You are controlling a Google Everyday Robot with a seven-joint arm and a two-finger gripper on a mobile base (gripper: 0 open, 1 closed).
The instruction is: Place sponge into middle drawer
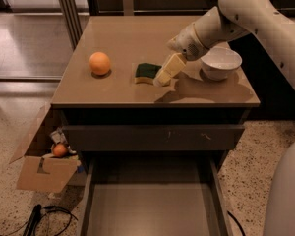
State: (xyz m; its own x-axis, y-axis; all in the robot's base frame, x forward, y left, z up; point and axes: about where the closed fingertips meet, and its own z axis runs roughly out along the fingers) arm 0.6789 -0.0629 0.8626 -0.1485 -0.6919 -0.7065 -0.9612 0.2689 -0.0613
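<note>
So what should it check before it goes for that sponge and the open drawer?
1. Sponge findable: ok. The sponge lies flat on the cabinet top, green side up.
2. Gripper in place: not ok. The gripper is still above the sponge's right end.
3. Sponge lifted: not ok. It rests on the top.
4. Middle drawer open: ok. The middle drawer is pulled out below, floor showing.
5. Orange out of the way: ok. The orange sits apart, left of the sponge.
6. Bowl safe from the arm: cannot tell. The white bowl stands close to the right of the gripper.
</note>
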